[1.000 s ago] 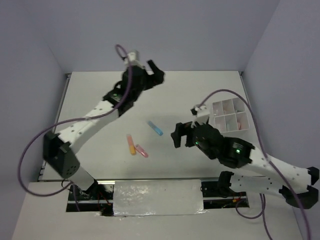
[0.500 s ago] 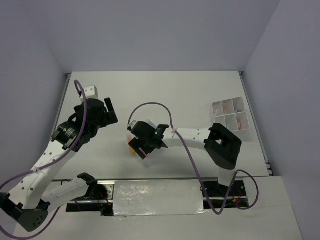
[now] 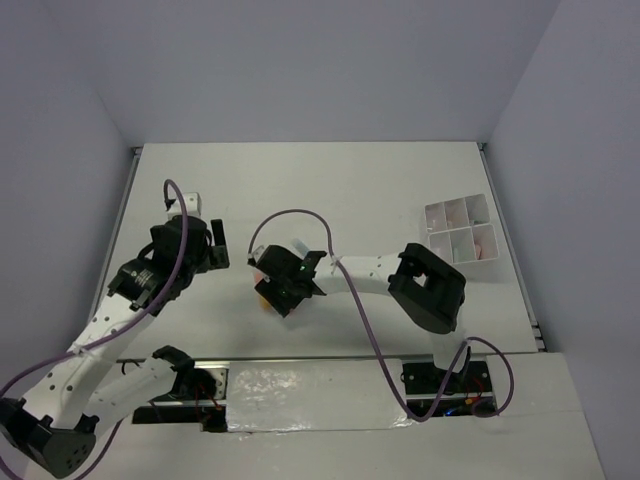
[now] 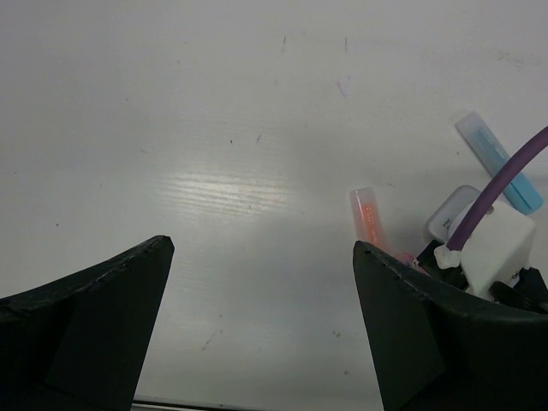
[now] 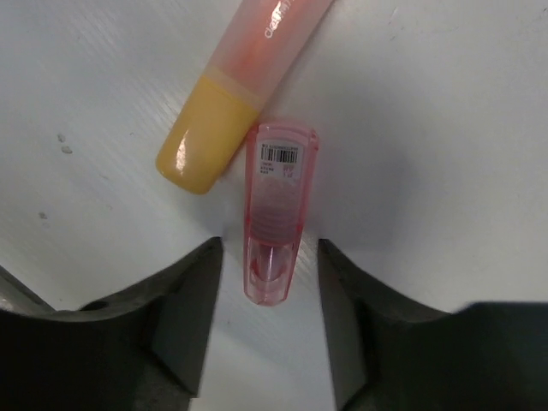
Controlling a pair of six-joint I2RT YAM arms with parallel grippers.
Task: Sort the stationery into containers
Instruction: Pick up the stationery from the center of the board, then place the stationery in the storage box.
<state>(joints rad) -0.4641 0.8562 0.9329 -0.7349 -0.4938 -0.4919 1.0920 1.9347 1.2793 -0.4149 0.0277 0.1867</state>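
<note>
A clear pink marker (image 5: 276, 205) lies on the table between the fingers of my right gripper (image 5: 270, 244). The jaws are open, with a gap on each side of the marker. An orange marker with a yellow cap (image 5: 235, 94) lies just beside it and also shows in the left wrist view (image 4: 368, 218). A blue marker (image 4: 501, 163) lies a little farther off. In the top view my right gripper (image 3: 278, 295) hides the pink marker. My left gripper (image 3: 218, 243) is open and empty over bare table to the left of the markers. The white divided tray (image 3: 448, 232) stands at the far right.
My right arm's forearm (image 3: 370, 272) stretches across the middle of the table from its base at the near right. A purple cable (image 3: 300, 215) loops above it. The walls close in at the left, the back and the right.
My right arm has swung from near the tray to the markers in the middle and come down around the pink one. My left arm has pulled back from the far middle to the left.
</note>
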